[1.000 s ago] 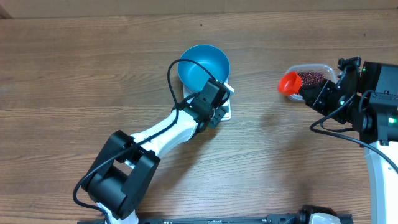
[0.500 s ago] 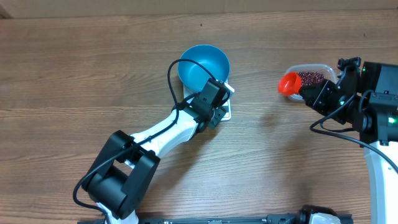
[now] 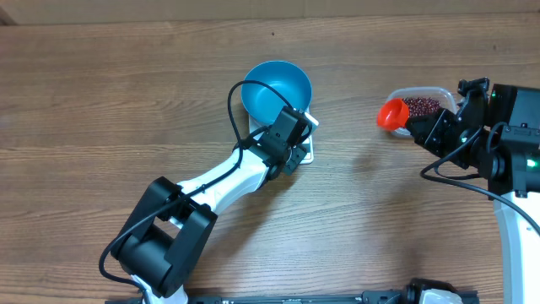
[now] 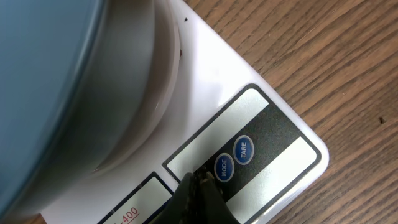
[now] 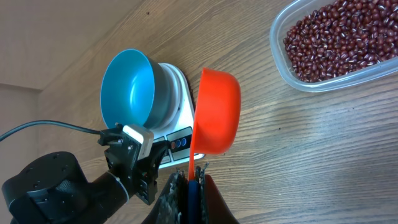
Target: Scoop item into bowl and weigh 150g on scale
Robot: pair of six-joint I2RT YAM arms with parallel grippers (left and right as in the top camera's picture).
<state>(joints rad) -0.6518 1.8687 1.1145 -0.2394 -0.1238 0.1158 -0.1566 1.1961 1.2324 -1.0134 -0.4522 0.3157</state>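
Left gripper [image 4: 198,182]: clenched, empty, tips touching the scale [image 4: 224,74] at its MODE button [image 4: 223,167]. Bowl [image 3: 274,89]: seated on the scale. Right of the scale, right gripper [image 5: 189,178] clamps an orange scoop [image 5: 217,112] by its handle. Beans [image 5: 339,34]: in a clear tub [image 5: 297,82], farther right.

The blue bowl [image 3: 277,89] sits upright and empty on the flat white scale [image 5: 184,118], whose button panel shows beside it. The small red-brown beans [image 5: 339,37] lie loose in a clear tub [image 5: 277,46], well apart to the right.
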